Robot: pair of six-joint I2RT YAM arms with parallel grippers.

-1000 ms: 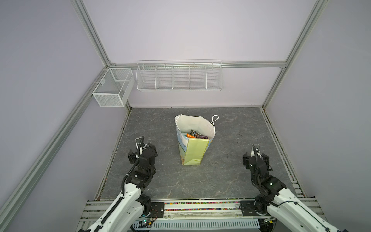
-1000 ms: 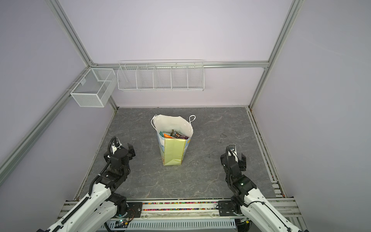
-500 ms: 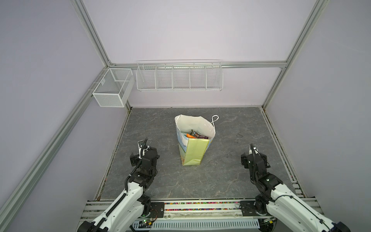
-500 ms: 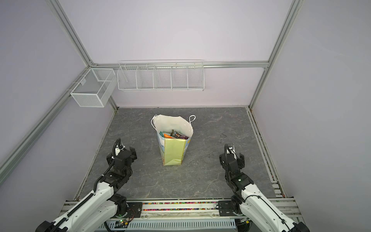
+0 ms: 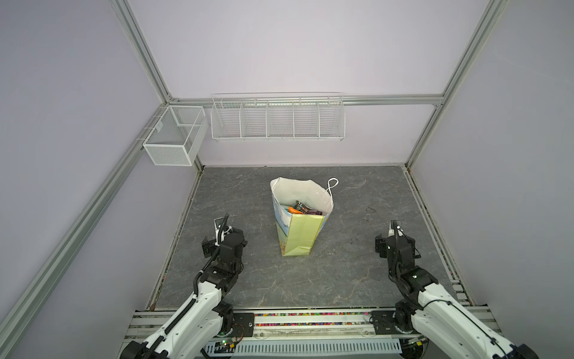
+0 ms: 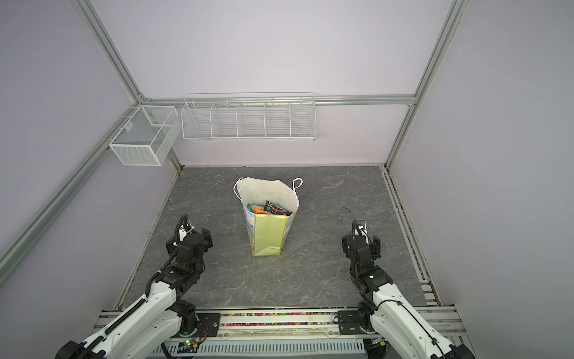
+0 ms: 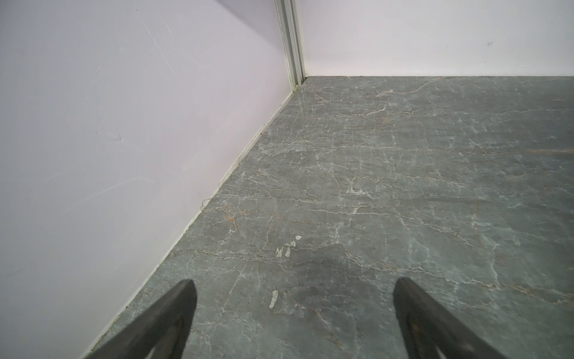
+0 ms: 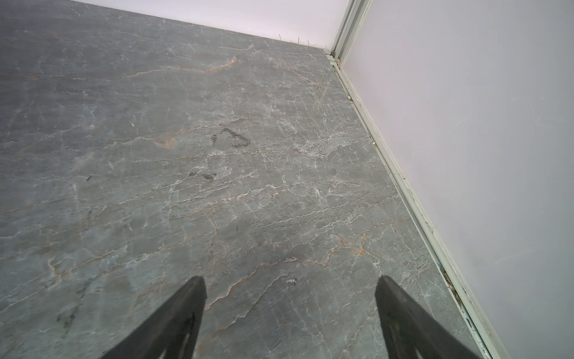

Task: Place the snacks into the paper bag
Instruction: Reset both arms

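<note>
The paper bag (image 5: 299, 236) (image 6: 268, 236) stands upright and open at the middle of the grey table, its pale yellow-green side facing the front. Inside it lie several snacks (image 5: 302, 209) (image 6: 270, 209); orange and dark brown-purple packets show at the top, the rest are hidden by the bag's wall. My left gripper (image 7: 293, 284) is open over bare table near the left wall, well to the left of the bag. My right gripper (image 8: 290, 281) is open over bare table near the right wall. Nothing sits between either pair of fingers.
A small white wire basket (image 5: 174, 136) hangs on the left wall and a long divided wire basket (image 5: 278, 119) on the back wall. Both arm bases sit on the front rail (image 5: 310, 320). A white cord handle (image 5: 331, 183) sticks out from the bag's back right.
Both arms have shifted only slightly, staying low on either side of the bag. The bag and the snacks have not moved.
</note>
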